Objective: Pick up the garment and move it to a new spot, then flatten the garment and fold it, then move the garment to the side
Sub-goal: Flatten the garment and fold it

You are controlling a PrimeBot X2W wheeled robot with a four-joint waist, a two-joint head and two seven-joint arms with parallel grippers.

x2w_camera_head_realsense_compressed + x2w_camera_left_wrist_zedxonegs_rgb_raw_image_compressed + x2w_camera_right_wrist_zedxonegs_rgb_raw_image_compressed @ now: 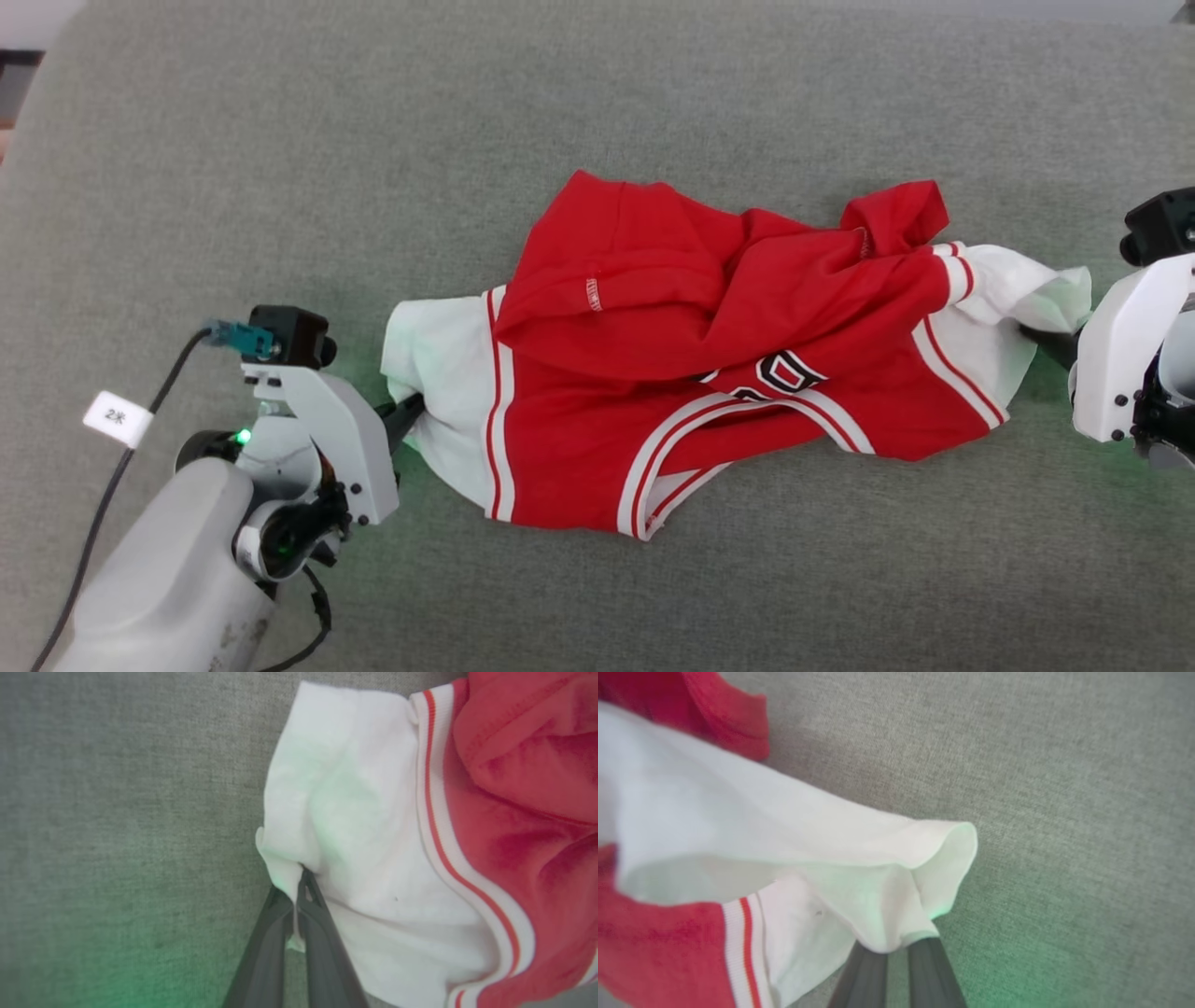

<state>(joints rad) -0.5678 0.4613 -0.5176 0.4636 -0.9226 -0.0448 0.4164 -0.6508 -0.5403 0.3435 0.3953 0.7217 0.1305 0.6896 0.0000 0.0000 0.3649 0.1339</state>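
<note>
The garment [709, 373], a red jersey with white sleeve panels and striped trim, lies crumpled across the grey surface, part of a black number showing. My left gripper [406, 415] is shut on the edge of its white left sleeve [336, 826]; white cloth is pinched between the dark fingers [303, 905]. At the other end my right gripper [1041, 341] is shut on the rim of the white right sleeve [859, 858], whose cloth drapes over the fingertips [896, 947]. That sleeve is lifted and hangs open like a tube.
A grey fabric surface [597, 112] spreads on all sides of the jersey. A black cable with a white tag [117, 418] runs along my left forearm at the lower left. Green light from the wrists tints the cloth near both grippers.
</note>
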